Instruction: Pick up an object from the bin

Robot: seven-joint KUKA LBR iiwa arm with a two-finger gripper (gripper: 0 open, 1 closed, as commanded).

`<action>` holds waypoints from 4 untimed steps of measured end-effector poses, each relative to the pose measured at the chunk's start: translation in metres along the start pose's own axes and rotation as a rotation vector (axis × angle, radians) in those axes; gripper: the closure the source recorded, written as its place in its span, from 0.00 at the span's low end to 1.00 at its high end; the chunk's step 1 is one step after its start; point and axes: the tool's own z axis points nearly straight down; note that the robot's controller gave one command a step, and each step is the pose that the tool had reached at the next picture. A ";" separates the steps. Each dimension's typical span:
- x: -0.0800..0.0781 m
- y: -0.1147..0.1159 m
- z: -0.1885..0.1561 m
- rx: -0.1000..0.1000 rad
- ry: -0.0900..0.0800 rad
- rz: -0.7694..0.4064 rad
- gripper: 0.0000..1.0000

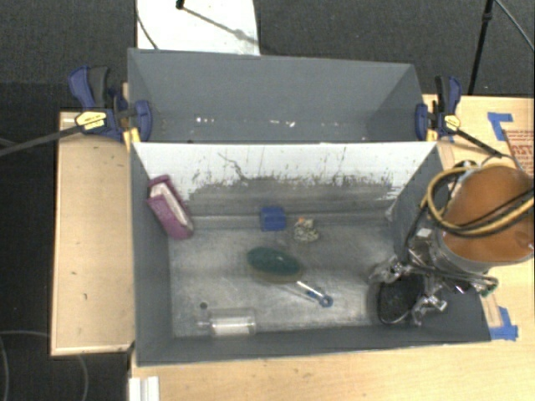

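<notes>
The jaws hang over a dark lump (389,302) in the bin's (276,90) right near corner; released or clenched, I cannot tell.

This looks like a robotics lab or test room, not a home or shop. A robot arm (489,215) hung with looped cables reaches into a grey metal bin (276,98). Dark carpet (50,23) lies around the setup, a loose cable (33,143) trails across it, and thin black stand legs (483,32) show at the top. The bin holds mismatched odds: a purple box (170,209), a green brush (274,262).
</notes>
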 end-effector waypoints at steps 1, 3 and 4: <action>0.009 -0.008 -0.027 -0.006 0.007 -0.047 0.00; -0.004 0.007 -0.009 -0.024 -0.017 -0.614 0.00; -0.028 0.010 0.003 -0.019 0.003 -0.697 0.00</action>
